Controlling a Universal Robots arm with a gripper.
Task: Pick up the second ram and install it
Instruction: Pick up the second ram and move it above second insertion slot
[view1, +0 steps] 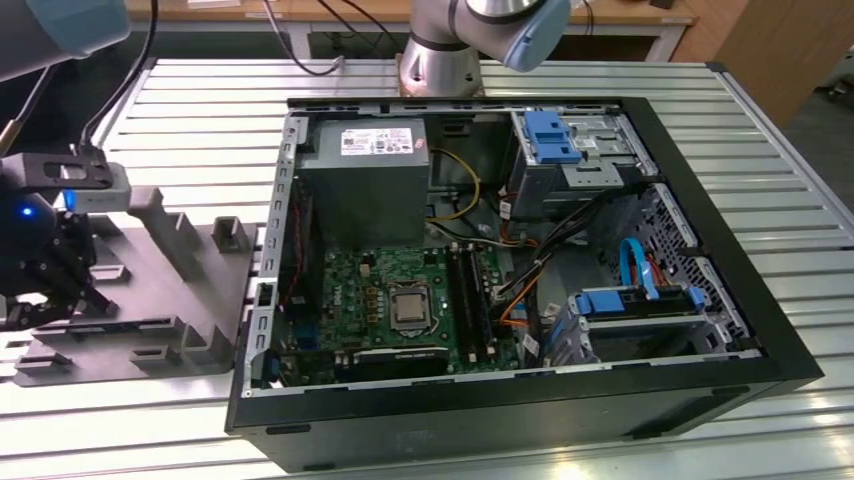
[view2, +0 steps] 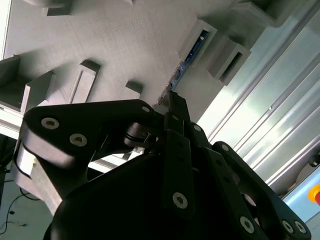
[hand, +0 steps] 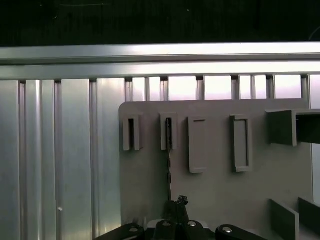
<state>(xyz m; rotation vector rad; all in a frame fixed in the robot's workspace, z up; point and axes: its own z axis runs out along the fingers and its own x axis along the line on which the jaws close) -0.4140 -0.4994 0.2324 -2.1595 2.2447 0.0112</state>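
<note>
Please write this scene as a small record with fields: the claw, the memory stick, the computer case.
claw: above the grey holder plate, at the middle of the memory stick; contact unclear
memory stick: blue, standing on edge in a holder slot
computer case: open, motherboard visible, on the exterior view's right

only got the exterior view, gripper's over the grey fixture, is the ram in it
Observer: yes. In the second wrist view the second ram stands on edge in a slot of the grey fixture.
Operator: where's the gripper along it
Observer: In the first wrist view the gripper is at the stick's middle, in line with it.
Operator: which pocket
Observer: Its far end sits in one of four raised pockets in a row, next to an end one.
</note>
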